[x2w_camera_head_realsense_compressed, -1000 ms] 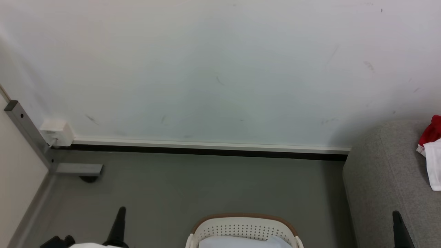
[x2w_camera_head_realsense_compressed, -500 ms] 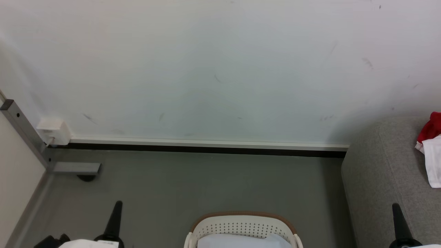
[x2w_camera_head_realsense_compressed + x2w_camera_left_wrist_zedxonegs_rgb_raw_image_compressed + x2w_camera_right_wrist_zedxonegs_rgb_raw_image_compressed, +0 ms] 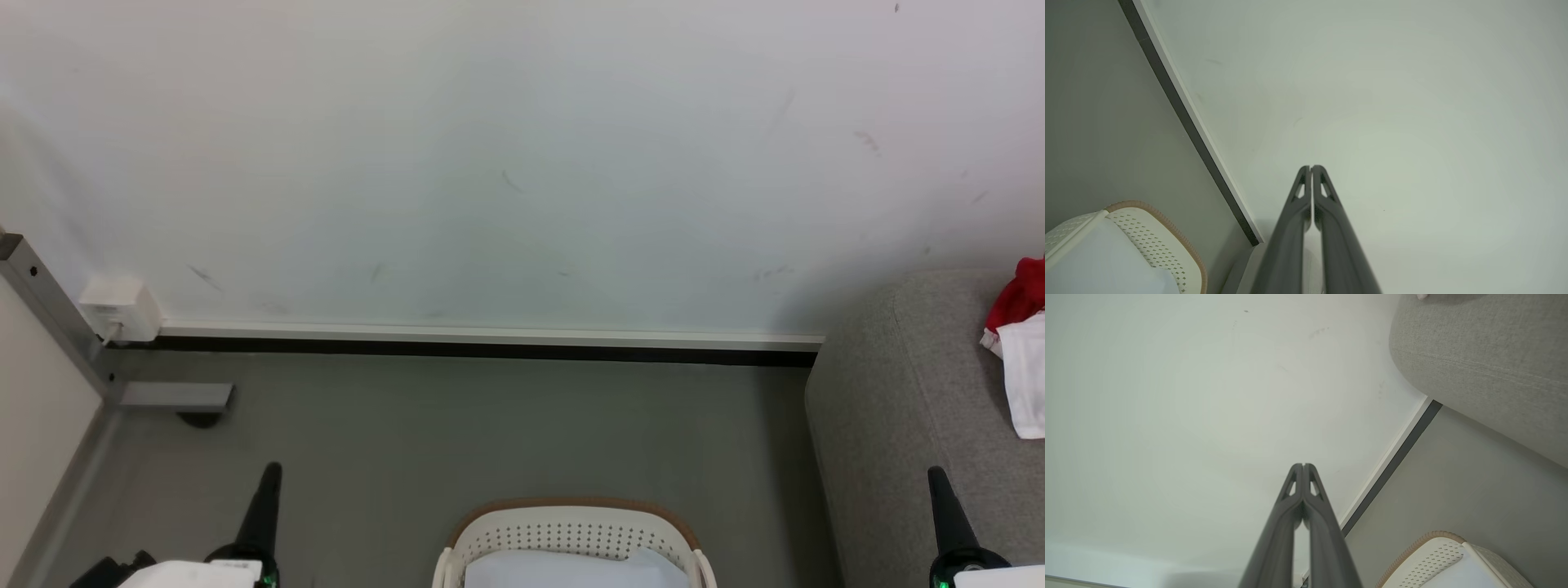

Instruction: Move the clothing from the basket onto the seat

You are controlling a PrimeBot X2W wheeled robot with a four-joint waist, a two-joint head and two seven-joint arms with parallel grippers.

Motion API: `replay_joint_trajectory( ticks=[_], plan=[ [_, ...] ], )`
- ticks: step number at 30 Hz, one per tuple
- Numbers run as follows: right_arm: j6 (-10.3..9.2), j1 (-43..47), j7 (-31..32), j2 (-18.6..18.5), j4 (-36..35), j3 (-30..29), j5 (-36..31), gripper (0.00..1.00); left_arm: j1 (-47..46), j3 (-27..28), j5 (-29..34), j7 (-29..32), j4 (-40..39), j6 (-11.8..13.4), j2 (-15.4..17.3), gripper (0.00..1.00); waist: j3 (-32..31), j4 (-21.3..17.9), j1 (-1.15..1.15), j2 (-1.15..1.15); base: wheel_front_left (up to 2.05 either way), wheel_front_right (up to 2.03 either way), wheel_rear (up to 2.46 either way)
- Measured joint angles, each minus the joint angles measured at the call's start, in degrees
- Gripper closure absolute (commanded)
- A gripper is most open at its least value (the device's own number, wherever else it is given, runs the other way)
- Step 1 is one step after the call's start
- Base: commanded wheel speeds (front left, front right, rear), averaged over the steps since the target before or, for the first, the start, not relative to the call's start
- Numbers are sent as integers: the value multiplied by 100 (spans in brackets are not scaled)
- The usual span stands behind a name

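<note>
The basket point(image 3: 571, 531) shows its far rim at the bottom centre of the head view, with pale white fabric point(image 3: 571, 567) inside it. Red and white clothing point(image 3: 1020, 351) lies on the grey seat point(image 3: 898, 425) at the right edge. My left gripper point(image 3: 270, 469) stands shut at the lower left, left of the basket, fingertips pressed together with nothing between them point(image 3: 1311, 167). Over the seat's front edge at the lower right my right gripper point(image 3: 935, 474) is shut too, holding nothing point(image 3: 1303, 465). Each wrist view catches a corner of the basket point(image 3: 1147, 237) point(image 3: 1437, 555).
A white wall point(image 3: 506, 163) with a dark baseboard point(image 3: 490, 349) runs behind the grey floor point(image 3: 490, 433). A grey metal post with a foot point(image 3: 175, 396) and a white socket box point(image 3: 118, 309) stand in the left corner.
The whole head picture has shifted a little, so the camera moved. Both grippers show higher in the picture than before, still shut. The clothing and basket lie as they did.
</note>
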Motion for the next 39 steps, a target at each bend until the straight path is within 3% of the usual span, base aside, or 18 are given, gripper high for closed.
replay_joint_trajectory(
  ticks=[39],
  plan=[
    [0,-326,374,-21,-9,-27,1593,100,-149,303,-1373,374,-196,-82,-60,100,144,-107,0,0,0,0,0]
  ],
)
